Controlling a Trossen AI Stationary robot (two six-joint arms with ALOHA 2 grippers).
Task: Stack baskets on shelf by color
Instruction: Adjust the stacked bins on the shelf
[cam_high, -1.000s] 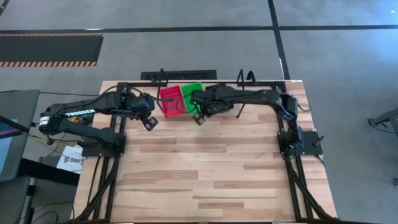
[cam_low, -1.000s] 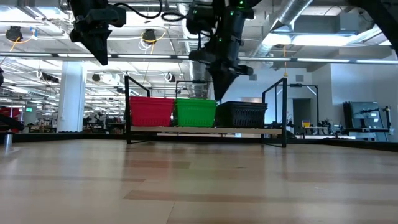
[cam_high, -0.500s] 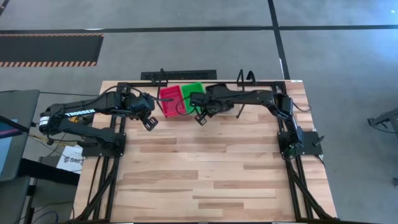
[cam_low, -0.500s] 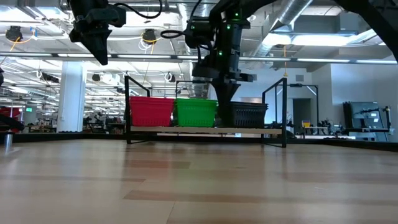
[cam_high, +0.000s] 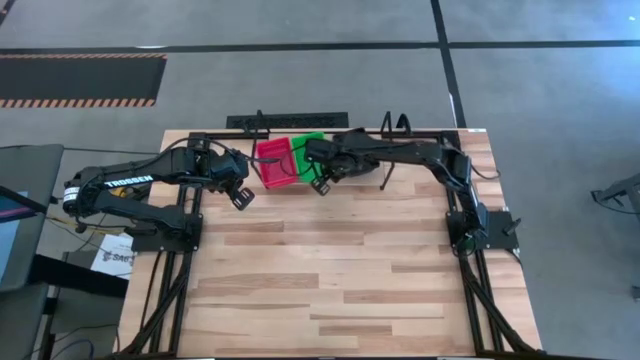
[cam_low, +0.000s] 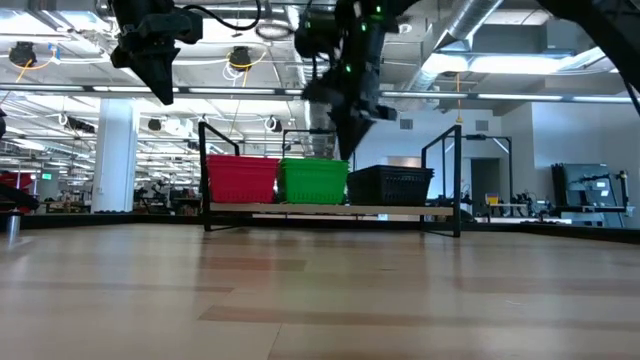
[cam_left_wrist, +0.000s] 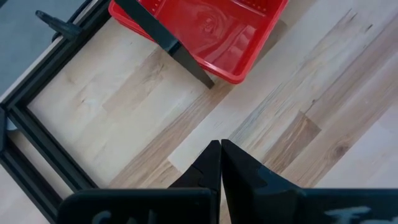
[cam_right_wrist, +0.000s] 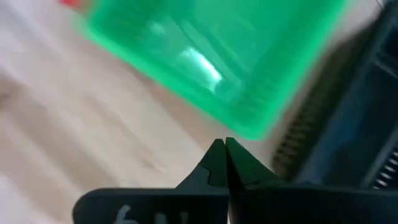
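Note:
Three stacks stand side by side on the shelf board (cam_low: 330, 209): red baskets (cam_low: 243, 180), green baskets (cam_low: 314, 180) and black baskets (cam_low: 390, 185). From above, the red stack (cam_high: 275, 162) and green stack (cam_high: 310, 148) show; my right arm covers the black one. My right gripper (cam_high: 322, 186) is shut and hangs in the air over the near edge of the green stack (cam_right_wrist: 211, 56), beside the black stack (cam_right_wrist: 348, 137). My left gripper (cam_high: 241, 197) is shut and hovers left of and nearer than the red stack (cam_left_wrist: 205, 31).
Black wire loop uprights (cam_low: 205, 175) (cam_low: 458, 180) stand at the shelf's two ends; one crosses the red stack (cam_left_wrist: 168, 40) in the left wrist view. A black frame (cam_high: 195, 135) runs along the table's far edge. The wood tabletop (cam_high: 330, 280) stretches out nearer than the shelf.
My right gripper dipped toward the gap between the green and black stacks, then rose again and shifted a little toward the table's left, staying shut. The baskets have not moved.

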